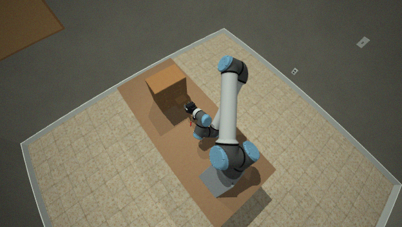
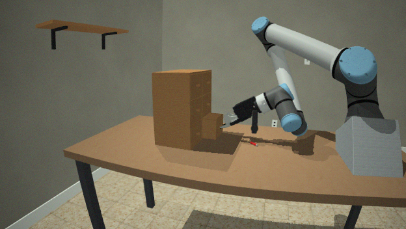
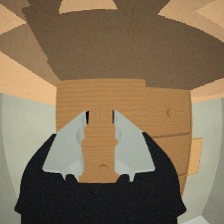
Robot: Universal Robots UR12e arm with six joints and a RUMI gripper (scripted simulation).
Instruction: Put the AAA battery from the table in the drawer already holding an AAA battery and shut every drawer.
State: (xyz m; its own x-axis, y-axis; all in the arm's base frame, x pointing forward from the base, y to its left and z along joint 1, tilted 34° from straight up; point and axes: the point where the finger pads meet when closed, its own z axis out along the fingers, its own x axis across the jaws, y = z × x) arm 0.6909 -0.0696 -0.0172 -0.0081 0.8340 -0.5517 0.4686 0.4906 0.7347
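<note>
Chest (image 1: 165,78) (image 2: 172,107) (image 3: 167,125) upright on a wooden table (image 1: 180,151) (image 2: 130,162), with one bottom-row drawer (image 1: 183,98) (image 2: 209,127) (image 3: 102,92) pulled partway out, at 4 o'clock from the chest's middle in the exterior view. At the drawer's front, tips close to the wood, the black gripper (image 1: 187,108) (image 2: 222,127) (image 3: 100,111), jaws a little apart with nothing clamped between; contact with the drawer front impossible to tell. Still to be put away: the loose AAA battery, apparently the small red cylinder (image 1: 191,123) (image 2: 254,143) lying on the table, at 4 o'clock from the fingertips in the exterior view and near 5 o'clock from the chest in the top view. Done so far, as far as visible: one drawer open, seemingly short of coming free. Left to do: confirmation of the matching battery inside, pickup, placement beside that match and closing of every drawer. Contents of the open drawer hidden from all three angles, and no way to tell whether this is the right one. Other drawer fronts in the exterior view apparently flush, contents likewise unseen. With no stops on the runners, a likely risk in any further pull: a drawer dropped onto the table.
</note>
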